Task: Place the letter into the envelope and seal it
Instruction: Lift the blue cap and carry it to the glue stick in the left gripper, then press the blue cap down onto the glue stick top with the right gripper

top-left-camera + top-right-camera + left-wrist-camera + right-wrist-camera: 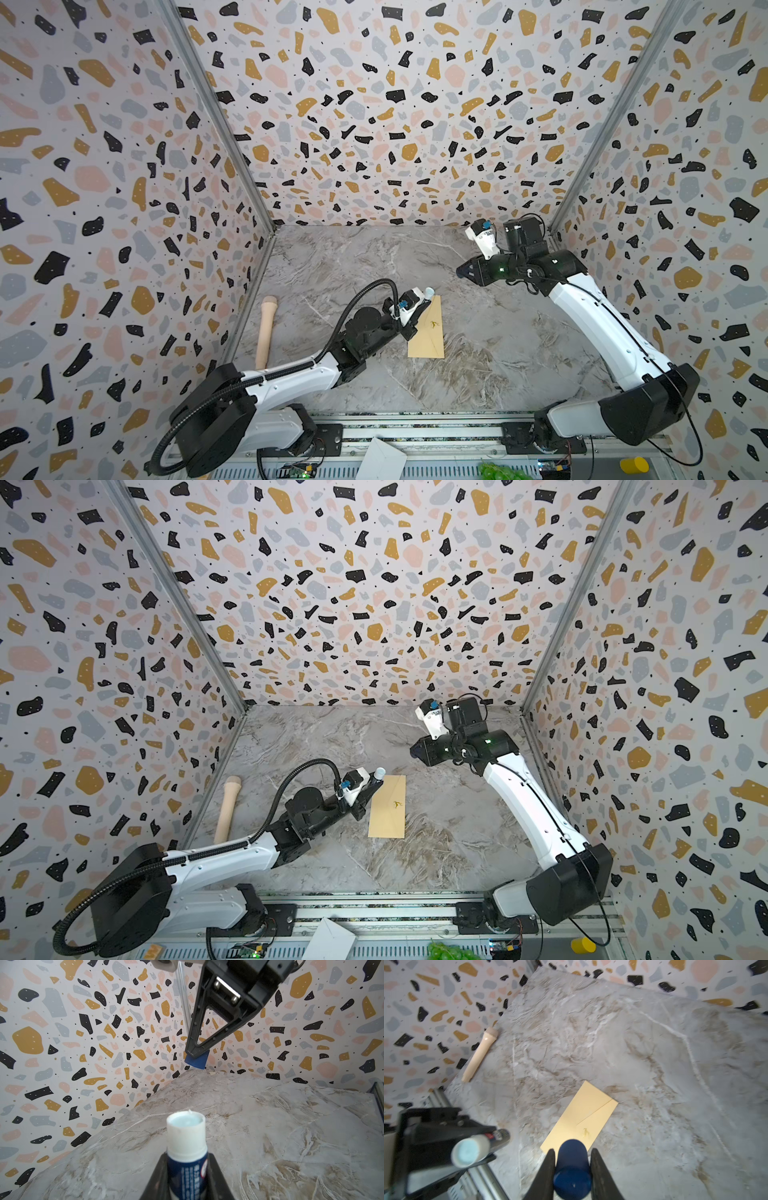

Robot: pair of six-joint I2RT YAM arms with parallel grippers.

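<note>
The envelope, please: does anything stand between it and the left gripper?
Nothing visible does. The left gripper, holding a glue stick, is right at the envelope's edge; the wooden handle lies well off to the side.

Both top views look down from high in front, sharing the whole table (498, 332). Closer, left wrist faces across it, right downward.

The left gripper (187, 1167) clamps an uncapped glue stick (186, 1136), pale blue tip exposed, over the marble table (270, 1126). Beyond it, the right gripper (195, 1053) pinches a blue cap (197, 1061) before the terrazzo wall (62, 1043).
</note>
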